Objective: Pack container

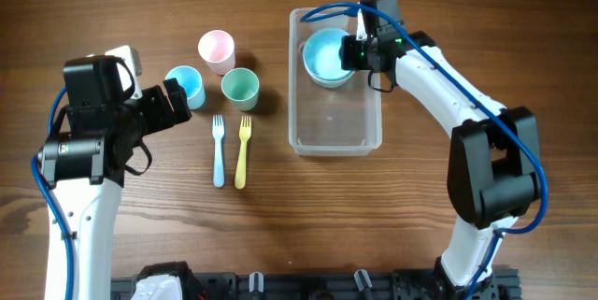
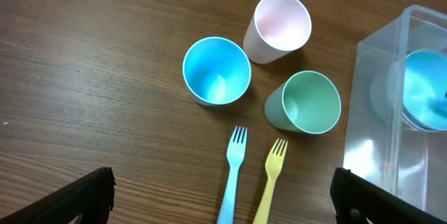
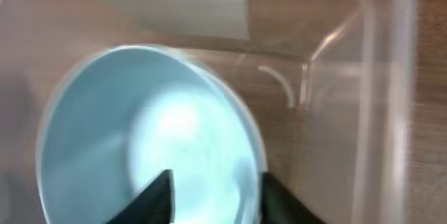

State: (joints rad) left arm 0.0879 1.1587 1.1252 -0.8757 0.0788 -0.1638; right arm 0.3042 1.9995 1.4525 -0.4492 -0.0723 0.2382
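Note:
The clear container (image 1: 336, 143) stands right of centre; it also shows in the right wrist view (image 3: 380, 112) and the left wrist view (image 2: 380, 105). A light blue bowl (image 1: 325, 57) sits at its far end, with a second rim showing beneath it. My right gripper (image 1: 354, 54) is at the bowl's right rim. In the right wrist view its fingers (image 3: 216, 192) straddle the rim of the bowl (image 3: 133, 133) with a gap, one inside and one outside. My left gripper (image 1: 177, 104) is open and empty, beside the blue cup (image 1: 184, 85).
A pink cup (image 1: 216, 50) and a green cup (image 1: 240, 87) stand left of the container. A blue fork (image 1: 219, 150) and a yellow fork (image 1: 242, 150) lie side by side in front of the cups. The container's near half holds nothing.

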